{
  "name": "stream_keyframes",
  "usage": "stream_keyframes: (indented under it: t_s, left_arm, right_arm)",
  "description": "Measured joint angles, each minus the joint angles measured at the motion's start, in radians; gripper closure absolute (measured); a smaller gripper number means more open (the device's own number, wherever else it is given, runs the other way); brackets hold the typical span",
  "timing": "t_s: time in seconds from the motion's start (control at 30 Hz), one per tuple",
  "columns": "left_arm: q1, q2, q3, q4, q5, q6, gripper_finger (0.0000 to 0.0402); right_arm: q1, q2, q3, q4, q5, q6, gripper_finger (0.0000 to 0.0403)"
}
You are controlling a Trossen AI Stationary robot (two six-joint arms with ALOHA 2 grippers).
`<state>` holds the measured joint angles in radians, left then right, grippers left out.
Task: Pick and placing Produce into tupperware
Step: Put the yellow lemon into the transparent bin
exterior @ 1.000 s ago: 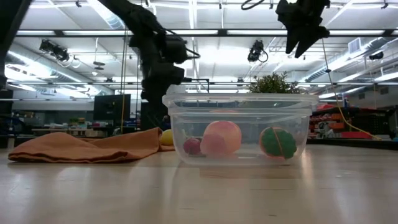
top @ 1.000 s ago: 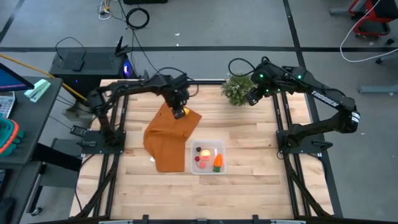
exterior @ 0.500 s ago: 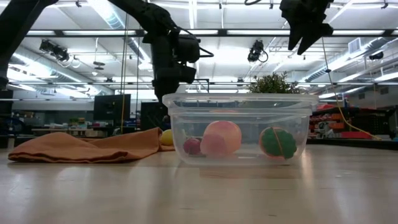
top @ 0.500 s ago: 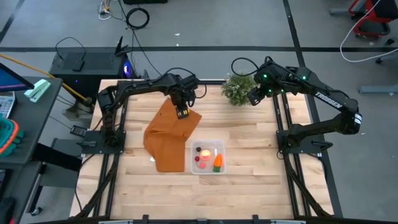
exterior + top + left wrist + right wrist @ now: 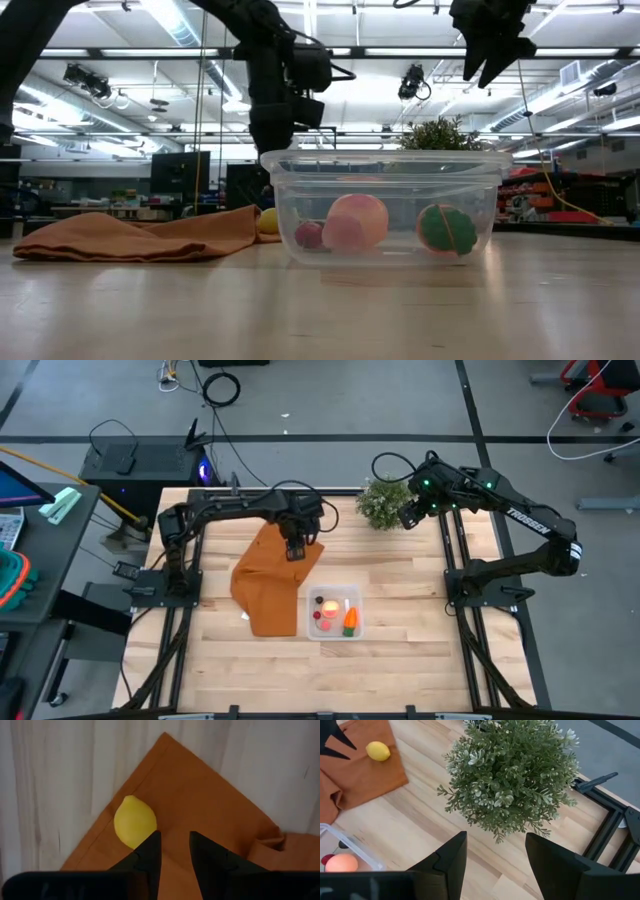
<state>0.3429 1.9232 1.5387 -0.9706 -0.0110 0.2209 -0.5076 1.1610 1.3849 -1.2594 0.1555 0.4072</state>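
Lemon [image 5: 135,821] lies alone on the orange cloth [image 5: 268,588] near its far corner, outside the box, while the left hand [image 5: 296,548] has shifted only a little over the last second and now hangs right over that corner. In the left wrist view its two fingers [image 5: 148,854] stand a narrow gap apart with nothing between them, and the lemon sits just beside one fingertip, off to the side of the gap. So the hand is lined up close but not yet centred on the fruit; it probably needs a small sideways shift before dropping.

The clear box [image 5: 356,596] sits on the table [image 5: 400,650] next to the cloth's edge, already holding the round red-yellow fruit [image 5: 329,606], the carrot [image 5: 350,621] and small dark and red pieces. The lemon looks like the last piece left.

The left arm reaches out from its post, wrist bent straight down. The right hand [image 5: 405,517] waits high beside the potted plant [image 5: 381,503], fingers partly open and empty, as a second ago.
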Motion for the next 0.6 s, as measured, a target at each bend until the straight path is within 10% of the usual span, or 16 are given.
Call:
stream_keyframes:
  t_s: [0.6]
  left_arm:
    - [0.002, 0.0, -0.001, -0.05, -0.06, -0.027, 0.0294]
  right_arm:
    - [0.0, 0.0, 0.0, 0.0, 0.0, 0.01, 0.0229]
